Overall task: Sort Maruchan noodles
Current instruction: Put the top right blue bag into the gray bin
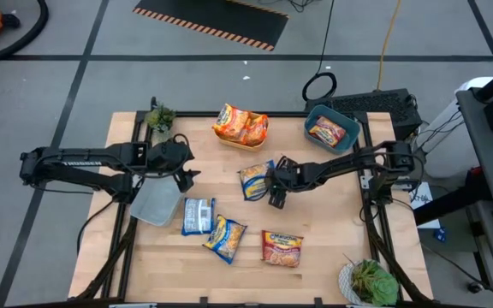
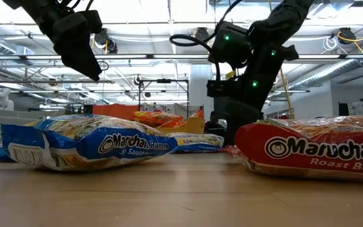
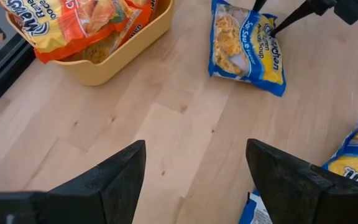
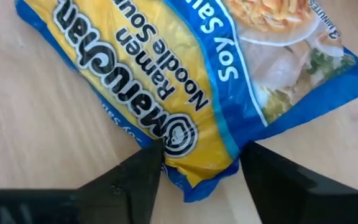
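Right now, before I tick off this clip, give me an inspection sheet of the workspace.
Surface: pale wooden table.
Job's things: orange packets in yellow bin; red packet in teal bin; blue-and-yellow soy packet at right gripper; three more packets loose in front.
Clutter: two small plants; translucent grey bin.
Grippers: left gripper open, empty; right gripper open around soy packet's edge.
Cables: black loop on floor.
Surroundings: striped floor mat.

Two packets [image 1: 240, 125] lie in the bin [image 1: 227, 137] at the table's [image 1: 332, 231] far edge, with a second bin [image 1: 347, 126] to its right holding one packet [image 1: 328, 132]. Mid-table a packet [image 1: 256, 180] lies just left of the right gripper [image 1: 276, 195]; three more [image 1: 198, 216] [image 1: 225, 237] [image 1: 282, 247] lie nearer the front. A third bin [image 1: 156, 202] sits at the left.
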Action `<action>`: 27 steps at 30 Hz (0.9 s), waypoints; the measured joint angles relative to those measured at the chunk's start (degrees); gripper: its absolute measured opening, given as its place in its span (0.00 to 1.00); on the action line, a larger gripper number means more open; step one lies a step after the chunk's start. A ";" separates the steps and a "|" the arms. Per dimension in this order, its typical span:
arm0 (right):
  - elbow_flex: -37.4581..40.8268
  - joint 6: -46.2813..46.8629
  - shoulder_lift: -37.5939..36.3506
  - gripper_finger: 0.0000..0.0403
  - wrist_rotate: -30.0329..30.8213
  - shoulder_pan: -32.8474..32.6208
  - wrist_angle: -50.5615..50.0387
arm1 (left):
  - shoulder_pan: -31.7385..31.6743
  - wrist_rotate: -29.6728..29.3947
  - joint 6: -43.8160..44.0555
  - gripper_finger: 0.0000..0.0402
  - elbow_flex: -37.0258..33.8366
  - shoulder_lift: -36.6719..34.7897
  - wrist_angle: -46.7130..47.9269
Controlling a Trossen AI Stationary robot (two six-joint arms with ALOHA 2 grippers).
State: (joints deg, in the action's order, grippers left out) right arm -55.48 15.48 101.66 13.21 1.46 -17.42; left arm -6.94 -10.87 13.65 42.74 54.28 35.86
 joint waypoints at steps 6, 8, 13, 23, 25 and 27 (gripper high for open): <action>0.11 -1.27 -0.56 0.29 -1.76 0.80 -0.28 | 0.00 -0.02 0.00 0.70 0.00 0.00 -0.04; 0.11 -1.80 -0.77 0.21 -1.82 0.92 -0.23 | 0.00 -0.01 0.02 0.70 0.00 0.00 -0.04; 0.17 -4.54 -1.58 0.07 -1.66 1.11 0.00 | 0.00 -0.02 0.19 0.70 0.00 0.00 -0.04; 0.28 -8.61 -10.50 0.05 3.40 0.14 2.78 | 0.04 -0.17 2.82 0.70 -1.03 0.02 -5.70; 0.27 -10.36 -12.46 0.05 5.49 -0.89 4.78 | 0.04 -0.05 3.04 0.70 -2.23 0.04 -8.46; 0.25 -12.65 -14.19 0.05 7.61 -2.17 7.07 | 0.11 0.95 3.07 0.70 -3.34 0.04 -11.86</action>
State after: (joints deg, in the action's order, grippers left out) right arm -55.24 2.83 87.47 20.82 -0.71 -10.35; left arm -6.83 -9.93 16.72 39.40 54.33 23.99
